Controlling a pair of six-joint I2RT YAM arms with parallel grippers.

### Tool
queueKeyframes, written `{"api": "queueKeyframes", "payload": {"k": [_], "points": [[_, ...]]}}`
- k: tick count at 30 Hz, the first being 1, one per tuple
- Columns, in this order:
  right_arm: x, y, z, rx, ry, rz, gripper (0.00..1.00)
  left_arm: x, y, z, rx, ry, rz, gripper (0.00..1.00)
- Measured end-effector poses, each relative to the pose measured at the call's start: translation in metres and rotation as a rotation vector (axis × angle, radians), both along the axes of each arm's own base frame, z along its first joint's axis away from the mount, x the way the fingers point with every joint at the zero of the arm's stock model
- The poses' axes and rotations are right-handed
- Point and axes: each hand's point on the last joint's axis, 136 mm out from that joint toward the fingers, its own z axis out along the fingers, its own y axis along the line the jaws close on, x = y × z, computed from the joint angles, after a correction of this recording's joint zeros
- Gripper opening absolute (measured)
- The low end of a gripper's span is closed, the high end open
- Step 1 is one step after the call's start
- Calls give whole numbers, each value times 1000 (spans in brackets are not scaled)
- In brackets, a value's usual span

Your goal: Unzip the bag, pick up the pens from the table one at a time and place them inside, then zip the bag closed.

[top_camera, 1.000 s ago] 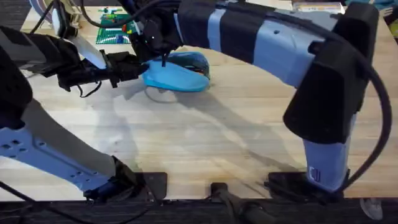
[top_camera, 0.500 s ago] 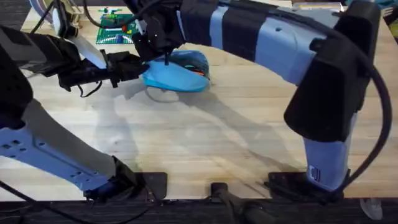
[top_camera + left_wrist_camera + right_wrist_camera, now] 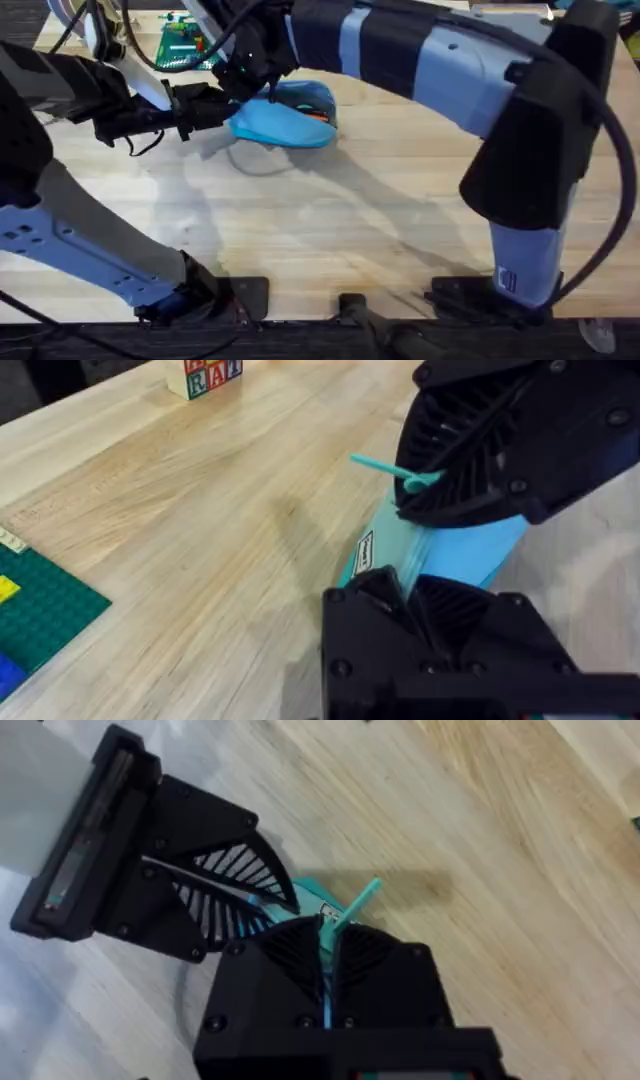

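The bag lies on the table. Its end is pinched by the left gripper, its zip tab by the right gripper. The tab should be pulled slowly and straight.

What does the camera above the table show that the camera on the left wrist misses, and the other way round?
Only the overhead view shows most of both arms, the bag's open mouth with an orange-red pen inside, and the whole green brick plate. Only the left wrist view shows letter blocks, a small label on the bag's end, and the teal zipper pull tab sticking out of the right gripper. Both show the blue bag on the table, with the left gripper and the right gripper clamped at one end of the bag.
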Motion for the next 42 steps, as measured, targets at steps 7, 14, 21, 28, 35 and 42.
{"api": "queueKeyframes", "payload": {"k": [7,14,21,28,35,42], "points": [[-7,-2,5,-45,-26,74,31,0,0,1,-3,-2,0,44],[-26,-9,0,-114,17,201,31,-1,-1,1,-7,8,-1,44],[-26,-17,-1,-136,34,247,30,-1,-2,0,-4,7,-3,42],[-24,-30,-4,-146,75,243,31,-1,-3,0,-3,7,-8,42],[-3,-52,-4,-129,101,196,30,0,-3,0,-1,3,-8,42],[6,-68,-6,-125,126,167,30,0,-3,0,0,0,-9,42]]}}
